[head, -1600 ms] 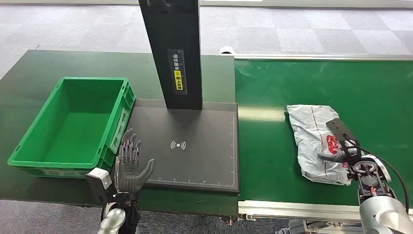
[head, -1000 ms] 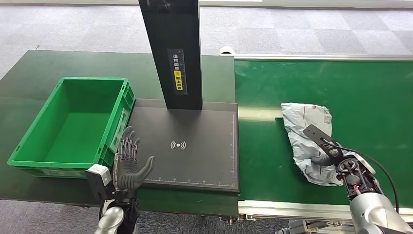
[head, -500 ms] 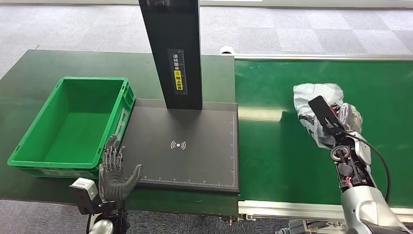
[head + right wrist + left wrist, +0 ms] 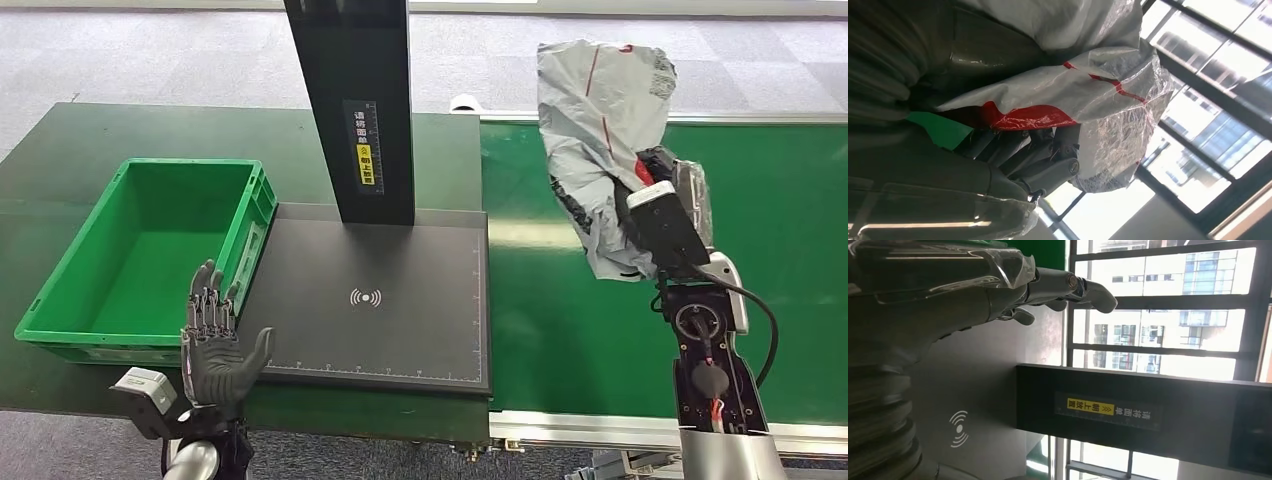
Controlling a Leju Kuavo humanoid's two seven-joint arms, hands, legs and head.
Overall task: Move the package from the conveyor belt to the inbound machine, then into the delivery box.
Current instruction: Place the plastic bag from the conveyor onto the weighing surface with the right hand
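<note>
The grey plastic mail package (image 4: pixel 600 130) with red markings is held aloft, clear of the green conveyor belt (image 4: pixel 780 210), gripped by the right hand (image 4: pixel 655 195) to the right of the scanner column (image 4: pixel 355 110). The black inbound machine pad (image 4: pixel 390 300) lies between the belt and the green delivery box (image 4: pixel 140 345) at left. The left hand (image 4: pixel 215 350) is upright, holding nothing, fingers spread, at the pad's near-left corner beside the box.

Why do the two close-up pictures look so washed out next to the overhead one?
Both wrist views face bright windows, so the glass blows out and the left hand and the right hand holding the package go dim; the head view is evenly lit, with soft glare on the conveyor belt.
</note>
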